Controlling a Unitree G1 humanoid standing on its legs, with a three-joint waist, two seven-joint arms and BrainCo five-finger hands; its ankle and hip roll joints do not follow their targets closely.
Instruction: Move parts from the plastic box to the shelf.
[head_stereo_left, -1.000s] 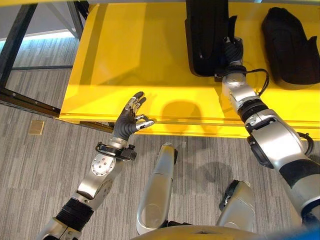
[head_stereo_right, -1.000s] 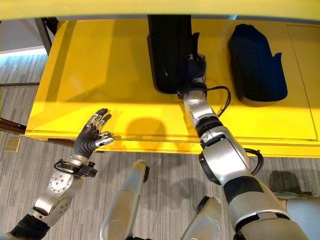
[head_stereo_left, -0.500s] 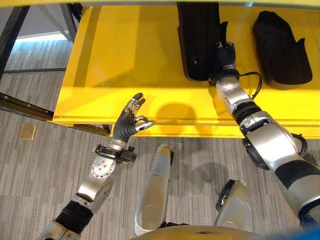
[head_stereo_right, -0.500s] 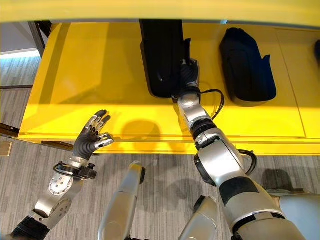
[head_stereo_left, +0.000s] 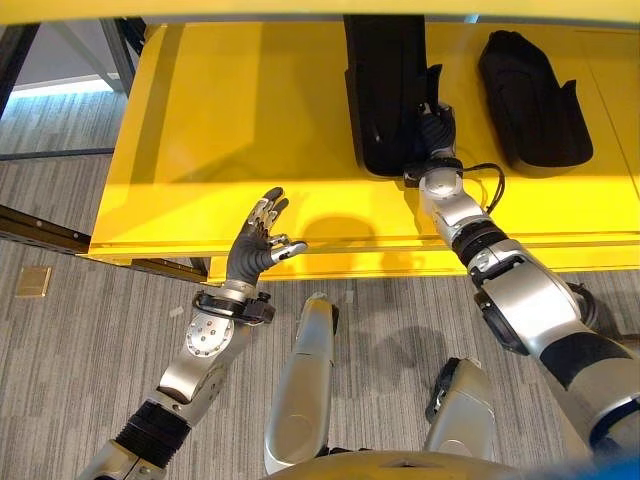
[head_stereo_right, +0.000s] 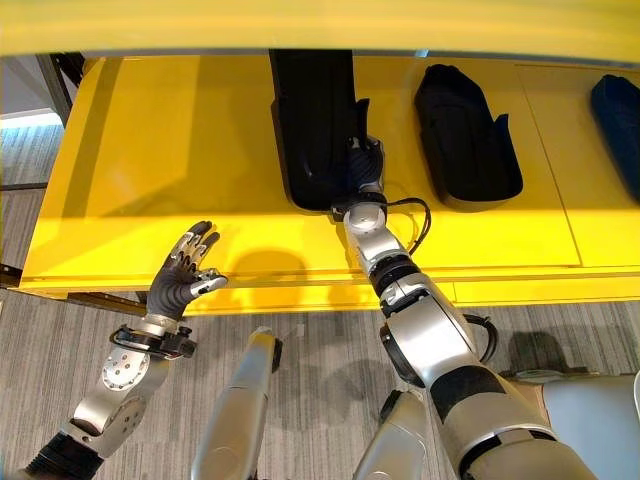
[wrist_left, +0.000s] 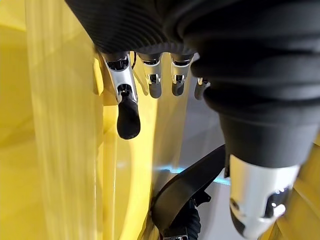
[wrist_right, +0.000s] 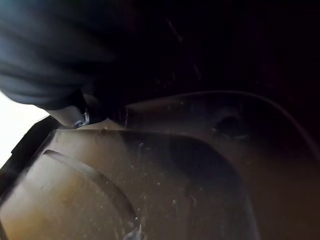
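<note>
The whole scene has slid leftward and slightly down in both eye views, so the head camera has moved. A blue part (head_stereo_right: 618, 125) has come into sight at the right end of the yellow shelf (head_stereo_right: 150, 160), beyond the second black part (head_stereo_right: 465, 135). Relative to the shelf, the right hand and the long black part have shifted nearer the front edge.

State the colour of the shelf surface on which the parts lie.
Bright yellow shelf; clearest in the right eye view.

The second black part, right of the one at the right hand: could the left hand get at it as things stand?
Probably not. The left hand hovers open at the shelf's front edge, far left; the long black part and right hand lie between it and the second black part.
</note>
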